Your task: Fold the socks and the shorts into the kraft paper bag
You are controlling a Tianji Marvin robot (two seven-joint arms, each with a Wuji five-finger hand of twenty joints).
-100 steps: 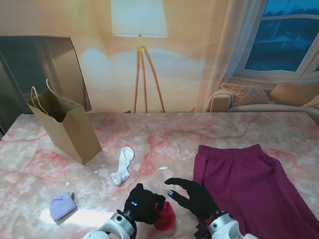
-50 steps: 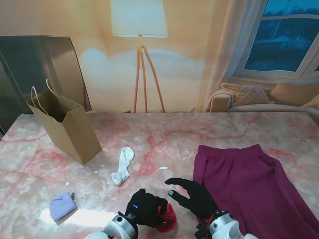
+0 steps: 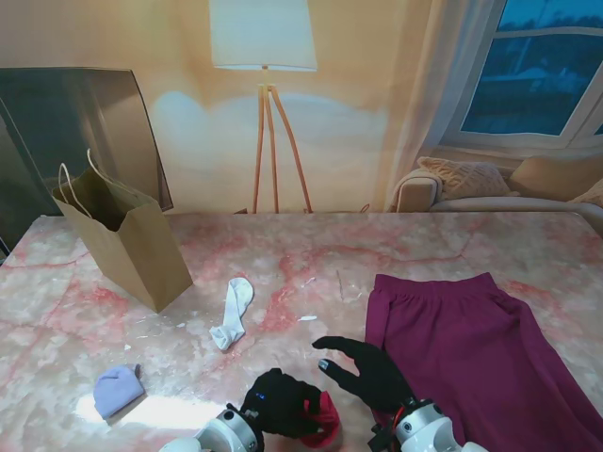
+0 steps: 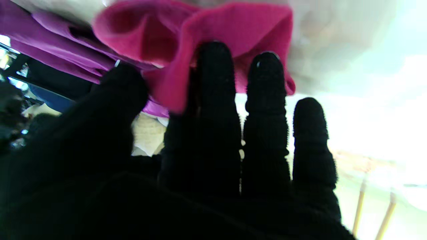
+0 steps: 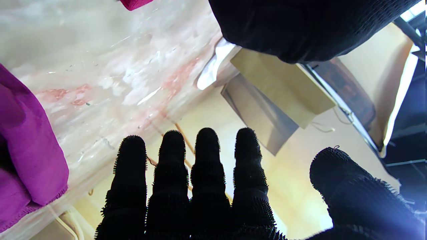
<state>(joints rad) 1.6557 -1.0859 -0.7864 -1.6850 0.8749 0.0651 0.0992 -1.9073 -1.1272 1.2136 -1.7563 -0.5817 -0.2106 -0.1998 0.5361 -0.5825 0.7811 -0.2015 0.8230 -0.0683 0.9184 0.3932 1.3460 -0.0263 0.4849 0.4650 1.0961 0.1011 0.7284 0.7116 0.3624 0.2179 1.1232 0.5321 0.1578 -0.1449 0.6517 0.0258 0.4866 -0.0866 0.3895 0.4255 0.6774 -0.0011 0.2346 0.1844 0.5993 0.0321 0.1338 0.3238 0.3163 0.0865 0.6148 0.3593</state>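
My left hand (image 3: 278, 403) sits near the table's front edge, its fingers curled on a red sock (image 3: 323, 421). In the left wrist view the sock (image 4: 206, 30) is bunched between thumb and fingers (image 4: 213, 100). My right hand (image 3: 367, 372) is open with fingers spread, hovering at the near left edge of the magenta shorts (image 3: 471, 348), which lie flat on the right. A white sock (image 3: 232, 313) lies mid-table and a lavender sock (image 3: 119, 389) at the front left. The kraft paper bag (image 3: 127, 240) stands open at the far left. The right wrist view shows the bag (image 5: 283, 90) and white sock (image 5: 213, 65).
The pink marble table (image 3: 311, 254) has a dark panel (image 3: 85, 122) behind the bag. A floor lamp (image 3: 268, 113), a sofa (image 3: 490, 184) and a window lie beyond the far edge.
My left hand has drawn nearer to me and a little right, opening slightly on the red sock, which moved with it. The right hand has stayed put.
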